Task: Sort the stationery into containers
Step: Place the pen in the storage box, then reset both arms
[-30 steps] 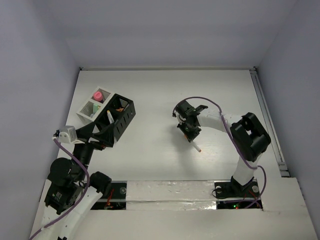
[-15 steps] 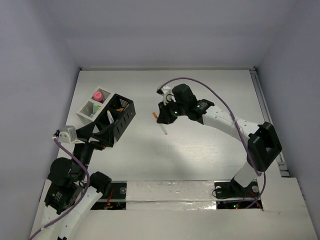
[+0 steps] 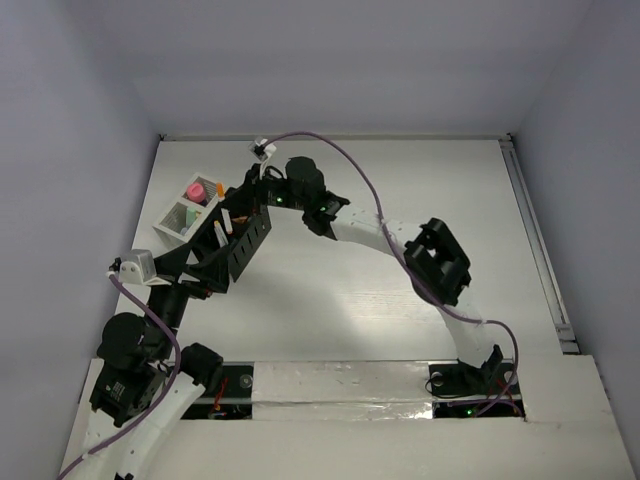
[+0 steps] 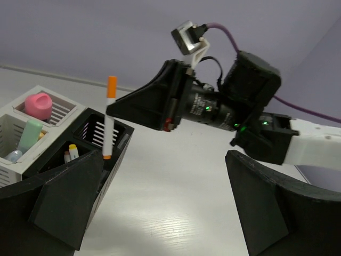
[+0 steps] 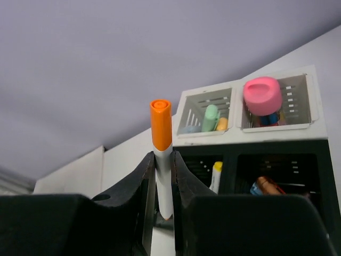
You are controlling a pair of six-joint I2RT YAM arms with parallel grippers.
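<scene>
Pen (image 5: 161,133) is hanging upright over the black box (image 5: 266,149); we are grasping it with our right hand (image 5: 162,160), our left hand (image 4: 162,160) gaping, partly hiding the box.

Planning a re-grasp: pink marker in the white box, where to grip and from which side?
Grip the pink marker by its rounded cap, from straight above. Only the cap rises above the white box rim. Compartment walls close off its sides, so a side approach looks blocked.
</scene>
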